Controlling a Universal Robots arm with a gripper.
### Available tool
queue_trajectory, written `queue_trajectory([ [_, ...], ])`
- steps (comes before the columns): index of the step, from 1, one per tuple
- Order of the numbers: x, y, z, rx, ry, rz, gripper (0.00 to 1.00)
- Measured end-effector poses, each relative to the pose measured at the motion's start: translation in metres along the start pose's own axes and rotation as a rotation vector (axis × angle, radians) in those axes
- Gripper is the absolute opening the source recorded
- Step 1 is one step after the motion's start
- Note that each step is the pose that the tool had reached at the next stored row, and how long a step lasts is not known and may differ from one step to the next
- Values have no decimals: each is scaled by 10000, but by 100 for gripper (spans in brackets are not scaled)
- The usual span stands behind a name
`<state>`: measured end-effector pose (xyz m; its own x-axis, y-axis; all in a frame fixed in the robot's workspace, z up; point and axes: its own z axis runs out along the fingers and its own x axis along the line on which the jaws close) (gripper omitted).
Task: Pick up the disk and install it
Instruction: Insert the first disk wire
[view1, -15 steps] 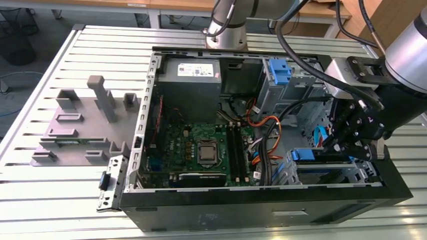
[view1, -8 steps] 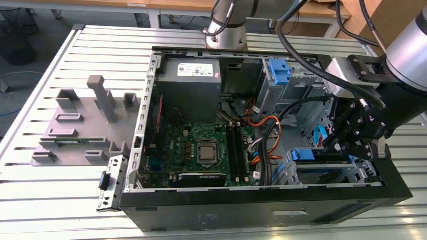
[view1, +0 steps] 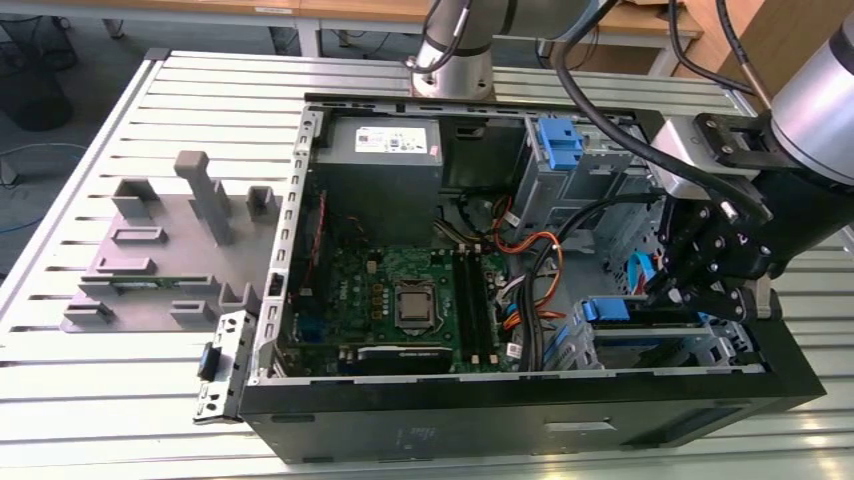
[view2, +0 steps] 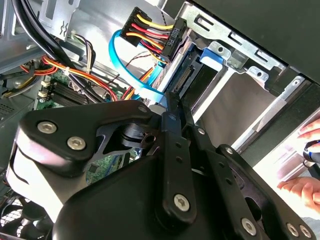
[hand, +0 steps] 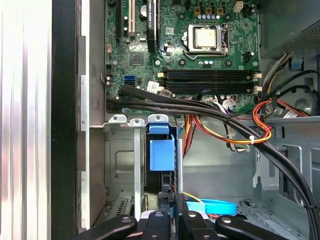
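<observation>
Arm (view1: 814, 95): silver-grey cylindrical segments, a second silver column (view1: 447, 45) at the rear, thick black cables (view1: 601, 110) looped alongside. Gripper (view1: 687, 290): matte black, built of flat linkage bars — silver screw heads (view2: 180, 201) at each pivot in the second wrist view. A rounded black housing (view2: 75, 135) carries 2 more screws.

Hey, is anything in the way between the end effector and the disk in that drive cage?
Nothing visible. In the first wrist view the end effector is right at the disk, which stands in the drive cage. A blue data cable lies beside it, not between them.
</observation>
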<state>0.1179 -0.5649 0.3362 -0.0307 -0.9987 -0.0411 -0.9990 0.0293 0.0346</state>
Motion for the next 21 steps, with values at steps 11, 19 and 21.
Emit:
queue_trajectory([
  [11,1,0,13,0,4,-1,16],
  [19,1,0,9,0,-3,-1,16],
  [21,0,0,1,3,-3,-2,16],
])
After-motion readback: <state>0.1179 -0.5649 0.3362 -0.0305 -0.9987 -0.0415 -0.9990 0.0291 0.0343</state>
